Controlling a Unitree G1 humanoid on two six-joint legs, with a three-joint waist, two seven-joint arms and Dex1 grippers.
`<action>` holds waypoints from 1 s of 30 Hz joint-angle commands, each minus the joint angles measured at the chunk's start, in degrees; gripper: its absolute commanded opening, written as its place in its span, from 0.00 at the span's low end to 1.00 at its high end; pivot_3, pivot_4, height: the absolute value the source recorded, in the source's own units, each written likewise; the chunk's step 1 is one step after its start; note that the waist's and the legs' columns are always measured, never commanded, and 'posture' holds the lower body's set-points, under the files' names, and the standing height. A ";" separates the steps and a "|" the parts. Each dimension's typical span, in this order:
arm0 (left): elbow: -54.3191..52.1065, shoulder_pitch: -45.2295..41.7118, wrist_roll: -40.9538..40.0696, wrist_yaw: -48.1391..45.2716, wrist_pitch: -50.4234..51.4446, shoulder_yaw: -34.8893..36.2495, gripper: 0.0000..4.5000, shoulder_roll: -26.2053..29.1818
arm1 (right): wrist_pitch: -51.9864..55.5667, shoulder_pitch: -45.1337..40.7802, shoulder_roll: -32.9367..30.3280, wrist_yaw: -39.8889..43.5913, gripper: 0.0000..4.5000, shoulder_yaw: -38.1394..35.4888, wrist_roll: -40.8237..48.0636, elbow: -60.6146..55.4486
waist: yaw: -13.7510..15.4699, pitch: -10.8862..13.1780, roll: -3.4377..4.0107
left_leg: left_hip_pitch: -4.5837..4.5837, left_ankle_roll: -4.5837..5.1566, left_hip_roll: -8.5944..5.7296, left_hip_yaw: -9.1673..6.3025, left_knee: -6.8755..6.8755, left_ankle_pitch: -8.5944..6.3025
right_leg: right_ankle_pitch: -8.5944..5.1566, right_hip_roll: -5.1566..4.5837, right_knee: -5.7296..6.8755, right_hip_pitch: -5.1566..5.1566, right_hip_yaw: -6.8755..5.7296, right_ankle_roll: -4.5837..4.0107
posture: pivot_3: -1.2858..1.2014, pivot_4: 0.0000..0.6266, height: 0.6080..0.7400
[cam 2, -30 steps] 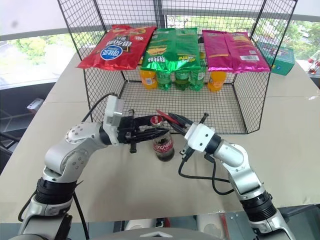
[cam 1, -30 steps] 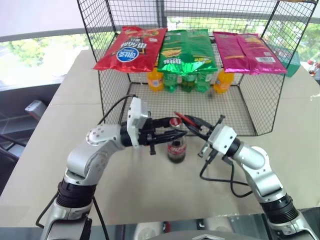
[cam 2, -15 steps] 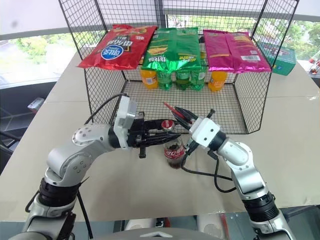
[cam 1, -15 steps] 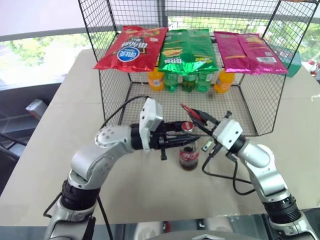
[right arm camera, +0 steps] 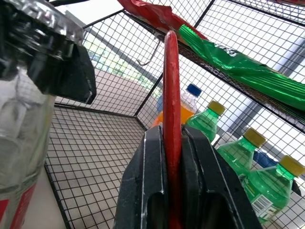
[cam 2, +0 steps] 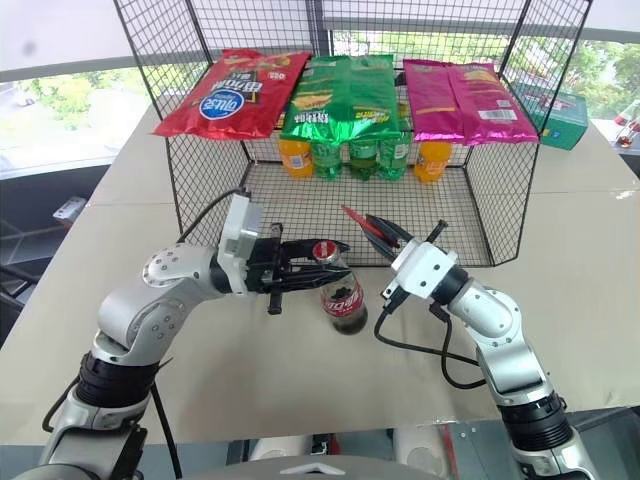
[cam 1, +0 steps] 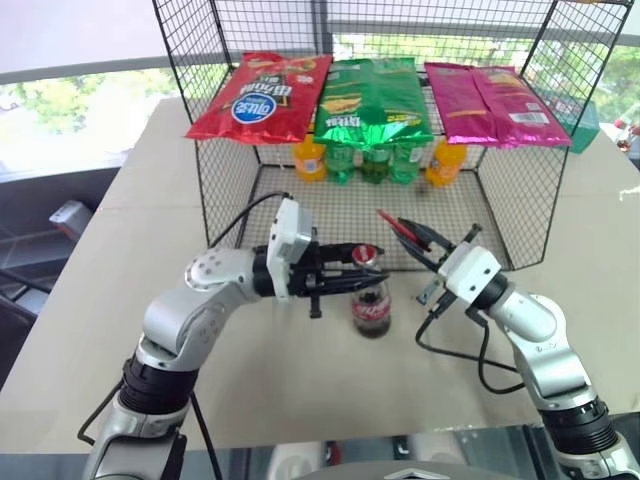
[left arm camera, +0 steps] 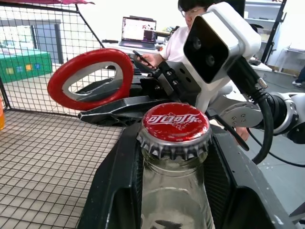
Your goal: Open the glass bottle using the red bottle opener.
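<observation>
Since a second ago, both grippers and the bottle sit further right against the wire rack. Nearest, the left gripper [cam 2: 325, 257] clasps the neck of the small clear glass cola bottle [cam 2: 343, 295], its red crown cap [left arm camera: 176, 122] on. Just beyond the cap, apart from it, the right gripper [cam 2: 385, 232] clenches the flat red ring-headed bottle opener [left arm camera: 90, 78]. Farther off, green and orange plastic bottles [cam 2: 360, 158] stand inside the black wire rack [cam 2: 470, 205], under crisp bags [cam 2: 345, 95].

The left gripper's fingers [left arm camera: 119, 176] are covering the glass bottle [left arm camera: 175, 191] neck's sides; at 6 o'clock the frame edge is cutting it.
</observation>
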 commanded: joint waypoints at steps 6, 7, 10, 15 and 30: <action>4.02 -6.23 3.28 -0.74 -4.41 2.40 0.25 0.43 | 0.00 0.41 0.21 -2.46 0.00 -3.13 -0.33 -1.48 | -0.02 0.01 -0.02 | -0.01 -0.07 0.00 0.01 0.01 0.05 | 0.00 0.01 0.03 -0.03 0.03 0.00 | 0.52 0.24 1.00; 4.53 -6.59 3.34 -0.95 -4.39 2.48 0.25 0.41 | -0.04 0.46 0.24 -2.66 0.00 -3.24 -0.46 -1.42 | 0.00 0.01 -0.02 | -0.05 -0.07 0.00 0.01 0.01 0.05 | 0.01 0.01 0.03 -0.07 0.03 0.00 | 0.52 0.24 1.00; 5.20 -6.27 3.41 -2.19 -4.12 2.00 0.25 0.52 | -0.25 0.55 0.24 -3.08 0.00 -3.12 -1.02 -1.47 | 0.00 0.01 -0.02 | -0.14 -0.07 0.00 -0.01 -0.01 0.05 | 0.02 0.02 -0.01 -0.13 0.01 0.03 | 0.52 0.24 1.00; 5.29 -3.63 5.67 -3.34 -5.93 -0.79 0.25 -0.19 | 0.13 0.65 0.63 -5.00 0.00 -1.69 -5.69 -3.77 | 0.01 0.01 -0.02 | -0.16 -0.06 0.00 -0.02 -0.04 0.04 | 0.08 0.01 -0.08 -0.13 0.00 0.15 | 0.52 0.24 1.00; 6.45 -4.26 6.84 -0.78 -4.28 -1.31 0.25 -2.47 | -19.83 -5.25 -0.48 -5.44 0.00 10.11 -21.42 6.57 | -0.10 -0.02 -0.05 | 0.07 -0.06 0.00 0.02 -0.03 0.04 | -0.02 0.02 0.01 0.01 0.04 -0.02 | 0.52 0.24 1.00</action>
